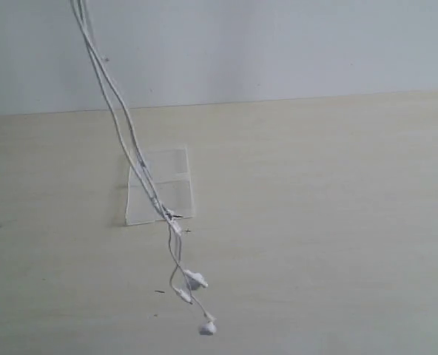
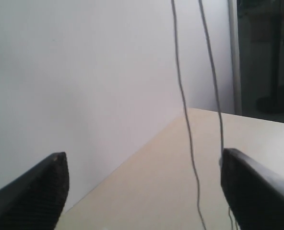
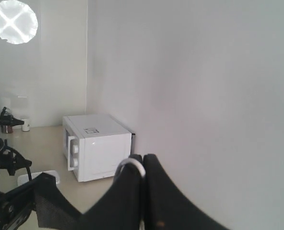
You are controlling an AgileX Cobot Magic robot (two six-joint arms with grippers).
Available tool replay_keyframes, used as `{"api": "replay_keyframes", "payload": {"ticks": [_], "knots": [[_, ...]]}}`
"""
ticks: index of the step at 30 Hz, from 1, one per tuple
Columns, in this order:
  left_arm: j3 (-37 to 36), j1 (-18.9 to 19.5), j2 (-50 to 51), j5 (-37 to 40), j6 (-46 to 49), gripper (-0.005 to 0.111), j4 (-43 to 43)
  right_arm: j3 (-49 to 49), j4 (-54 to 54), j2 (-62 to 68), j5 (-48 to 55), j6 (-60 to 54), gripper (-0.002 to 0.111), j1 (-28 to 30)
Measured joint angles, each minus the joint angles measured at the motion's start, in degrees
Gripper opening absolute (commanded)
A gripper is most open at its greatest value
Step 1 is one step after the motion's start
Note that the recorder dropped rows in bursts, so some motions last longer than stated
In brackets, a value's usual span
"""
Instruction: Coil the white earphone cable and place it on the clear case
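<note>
Currently the white earphone cable (image 1: 123, 122) hangs as two thin strands side by side. Its long axis slopes from above and to the left of the clear case (image 1: 176, 164) down across that case's face to a spot just in front of its near right corner. The upper end leaves the exterior view at the top. The lower end points toward the camera side of the case, where the two earbuds (image 1: 195, 281) sit on or just above the desk (image 1: 337, 222); I cannot tell which. Whether the strands touch the case as they cross it cannot be told either. The case lies flat on the desk, its longer side running away from the camera and its seam crosswise. The right pincer (image 3: 143, 160) is fully closed, with a small white loop of the cable pinched at its tips, and a white microwave (image 3: 96, 143) stands behind it. The left pincer (image 2: 143, 163) is spread wide and holds nothing. Both strands drop through the gap between its fingers (image 2: 36, 191), one running just beside the other finger.
</note>
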State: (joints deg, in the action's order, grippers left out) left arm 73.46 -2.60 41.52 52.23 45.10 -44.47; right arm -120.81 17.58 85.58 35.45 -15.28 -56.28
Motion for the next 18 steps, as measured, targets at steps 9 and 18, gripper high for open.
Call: {"api": "replay_keyframes", "payload": {"ticks": [9, 18], "knots": [[-2.7, 0.0, 0.1, 5.1, -0.1, 0.082, -1.5, 0.0, 2.2, 0.0, -2.1, 0.1, 0.000, 0.0], [-10.4, 0.0, 0.2, 4.4, 0.3, 0.082, -1.5, 0.0, 4.5, 0.0, -7.2, 0.1, 0.000, 0.0]]}}
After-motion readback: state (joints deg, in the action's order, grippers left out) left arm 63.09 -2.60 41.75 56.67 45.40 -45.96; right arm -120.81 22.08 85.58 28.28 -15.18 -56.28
